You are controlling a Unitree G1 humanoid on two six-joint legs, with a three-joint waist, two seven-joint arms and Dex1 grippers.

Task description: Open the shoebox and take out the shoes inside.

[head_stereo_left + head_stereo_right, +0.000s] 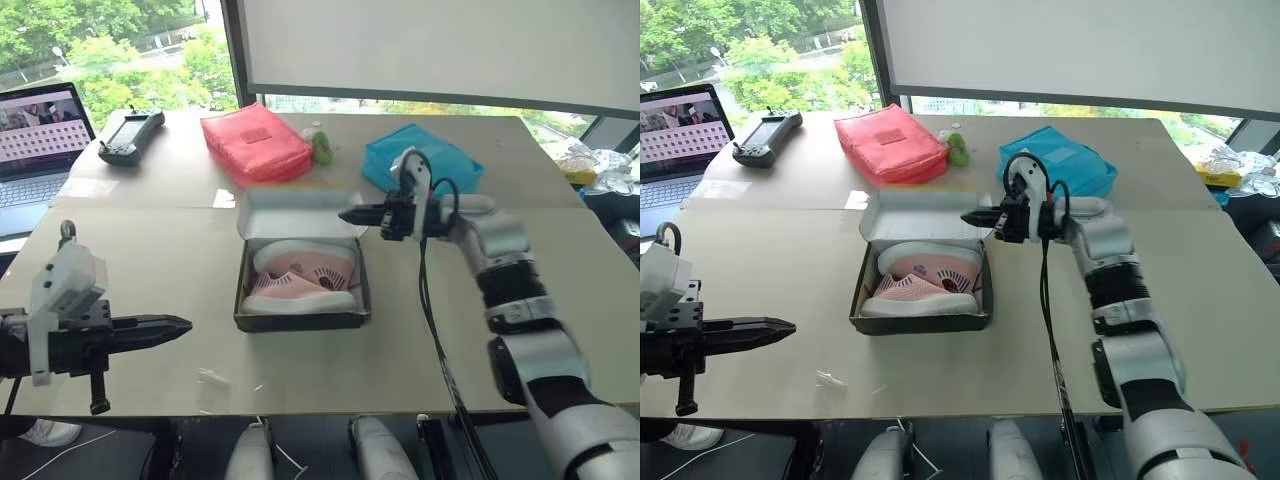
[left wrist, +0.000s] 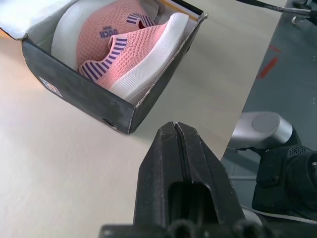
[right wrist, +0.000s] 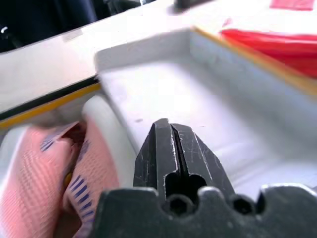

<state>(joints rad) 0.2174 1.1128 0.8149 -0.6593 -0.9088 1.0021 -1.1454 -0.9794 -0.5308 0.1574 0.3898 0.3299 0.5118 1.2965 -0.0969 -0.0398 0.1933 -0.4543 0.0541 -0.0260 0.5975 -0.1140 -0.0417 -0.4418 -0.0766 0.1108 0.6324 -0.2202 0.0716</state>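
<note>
Setting: pale tabletop (image 1: pixel 150 260) by a window with trees outside, the task's things at its middle.
Shoebox: shoebox (image 1: pixel 300 318) sits mid-table, black-sided, its lid (image 1: pixel 298 214) already swung up and back so the white inside faces the robot.
Shoes: pink knit shoes (image 1: pixel 298 278) lie together in the box, white soles and dark striped trim showing; neither is lifted yet.
Right gripper: right gripper (image 1: pixel 352 215) hovers at the raised lid's right end, just above the box's far right corner, pointing left; fingers look pressed together, or all but, and hold nothing.
Left gripper: left gripper (image 1: pixel 170 326) hangs well left of the box, near the table's front edge, fingers closed and empty.
Step in hand: judged, the opening is done and the first pick is due.
How to do it well: spread the right fingers first, come down over the nearer shoe's collar or heel, and pinch the knit rim, not the sole; lift straight up so the lid is not knocked shut.
Risk: the shoes lie snug, so one may drag the other.
Surroundings: red pouch (image 1: pixel 255 142) and blue pouch (image 1: pixel 420 158) behind the box, laptop (image 1: pixel 35 140) and a handheld controller (image 1: pixel 130 135) far left, all well apart.
</note>
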